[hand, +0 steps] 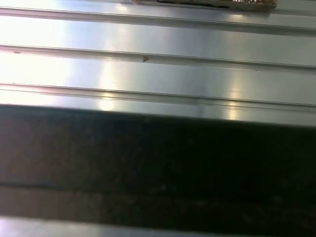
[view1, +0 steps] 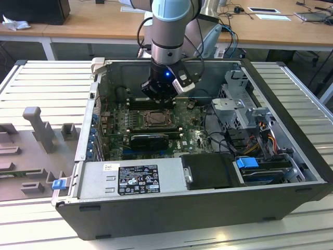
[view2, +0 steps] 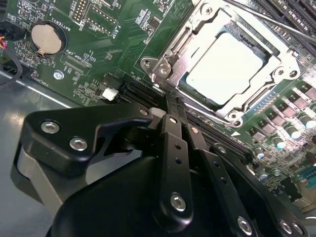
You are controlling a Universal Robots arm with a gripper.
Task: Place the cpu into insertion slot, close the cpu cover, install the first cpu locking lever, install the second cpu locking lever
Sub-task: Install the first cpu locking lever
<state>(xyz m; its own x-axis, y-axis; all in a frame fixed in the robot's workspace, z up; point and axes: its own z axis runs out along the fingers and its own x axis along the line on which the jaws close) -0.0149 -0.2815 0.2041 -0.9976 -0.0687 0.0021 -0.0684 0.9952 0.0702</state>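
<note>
The cpu (view2: pixel 224 66) lies flat in the insertion slot (view2: pixel 245 43), its pale silver top showing through the window of the cpu cover (view2: pixel 256 96). The cover lies down over the socket. A thin metal lever rod (view2: pixel 266 22) runs along the socket's far side. In the second wrist view my gripper (view2: pixel 174 106) is shut with nothing between its black fingers (view2: pixel 173 148), its tip just beside the socket's corner hinge (view2: pixel 159 71). In the exterior view the gripper (view1: pixel 157 100) hangs inside the open computer case, just behind the socket (view1: pixel 155 119).
Green motherboard (view2: pixel 123 44) with a coin battery (view2: pixel 45 38) and long black slots (view2: pixel 143 94). Around it stand the case walls (view1: pixel 291 120), a power supply (view1: pixel 130 179), a drive cage (view1: pixel 242 107) with cables, and a black block (view1: pixel 150 139). Grey fixtures (view1: pixel 39 127) sit on the ribbed table.
</note>
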